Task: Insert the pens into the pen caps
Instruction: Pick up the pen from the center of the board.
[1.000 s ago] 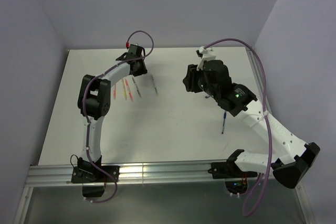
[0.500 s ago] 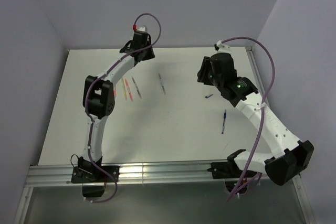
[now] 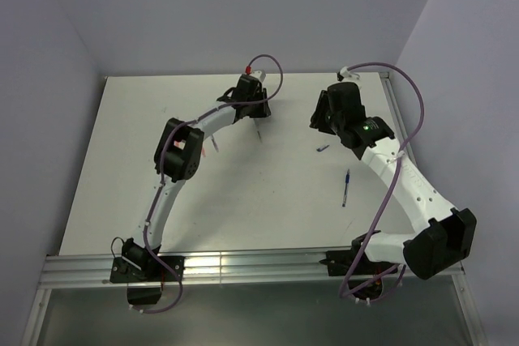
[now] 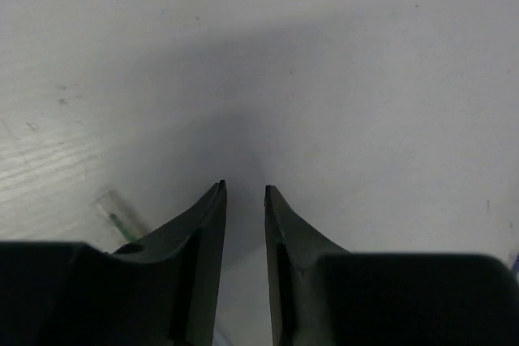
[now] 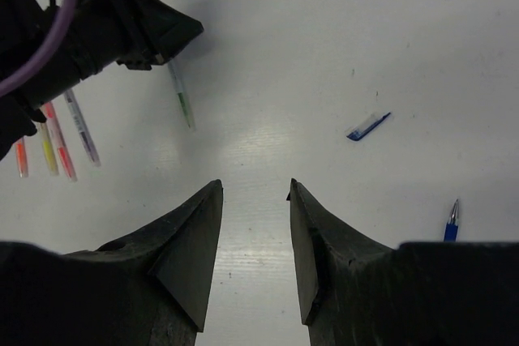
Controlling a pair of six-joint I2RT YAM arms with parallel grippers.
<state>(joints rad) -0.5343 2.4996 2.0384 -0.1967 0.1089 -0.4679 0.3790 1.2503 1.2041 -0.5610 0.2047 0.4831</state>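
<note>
Left hand (image 4: 244, 190) sits just beside the green pen (image 5: 182, 96), narrowly parted, gripping nothing. Right hand (image 5: 255, 185) part open over the desk (image 5: 324, 30), blue cap (image 5: 367, 126) lying ahead.

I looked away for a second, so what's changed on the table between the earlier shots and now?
The left hand swung right and now hangs over the green-clear pen, which also slid slightly right. The right hand shifted slightly right, leaving the dark blue cap in view. Nothing was gripped. The blue pen and the row of coloured pens stayed put.
</note>
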